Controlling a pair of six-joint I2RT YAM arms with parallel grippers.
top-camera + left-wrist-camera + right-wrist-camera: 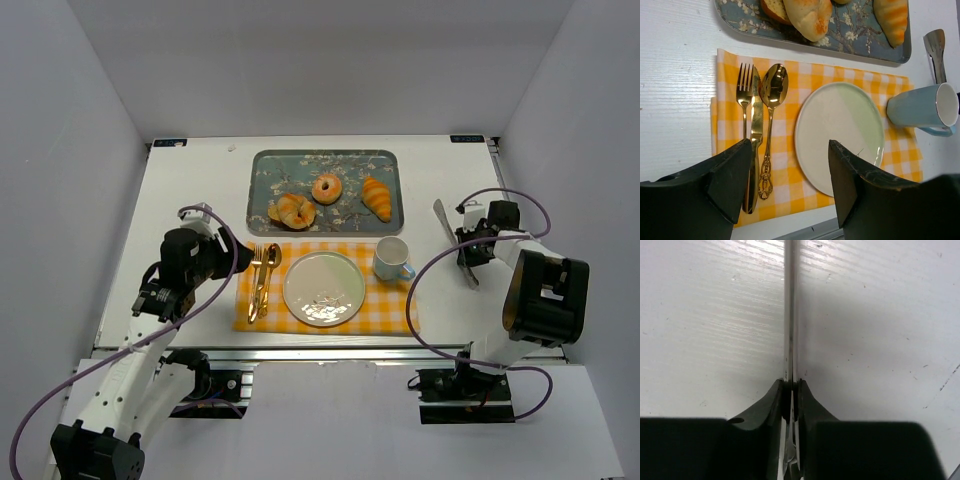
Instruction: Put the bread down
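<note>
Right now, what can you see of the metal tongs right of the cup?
The tongs look like polished silver metal: two thin flat arms with a broadened tip pointing away from the robot. They lie angled over the white table, right of the blue cup, apart from it; resting or lifted, unclear. The right pincer is shut on them, pressing both arms together.

Yellow-white checked cloth (385, 305), gold cutlery (757, 125), pale-blue cup (391, 258), blue floral tray (270, 170), seemingly greenish-white plate (323, 288).

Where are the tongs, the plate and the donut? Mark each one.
tongs (443, 216): top view, on the far end, clear of the right arm.
plate (323, 288): top view, on its bare middle.
donut (317, 188): top view, on the ring's left side.
</note>
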